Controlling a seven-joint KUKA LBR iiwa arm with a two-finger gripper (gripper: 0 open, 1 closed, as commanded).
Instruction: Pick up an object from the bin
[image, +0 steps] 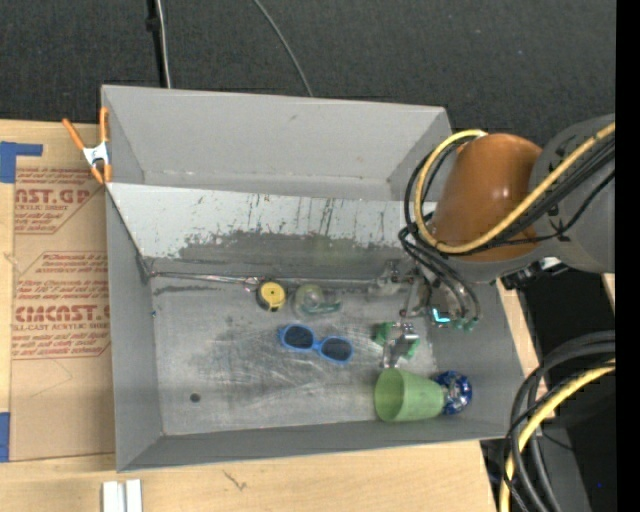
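Green cup lies tipped on the scuffed grey bin floor.

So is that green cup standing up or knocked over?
Knocked over: the green cup lies on its side, mouth facing left.

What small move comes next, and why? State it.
Probably ease the tool straight down onto the small green object beside its tip, at the grey metal bin's right. The light green plastic cup lies on its side close by toward the near wall, so a sideways drift could knock it.
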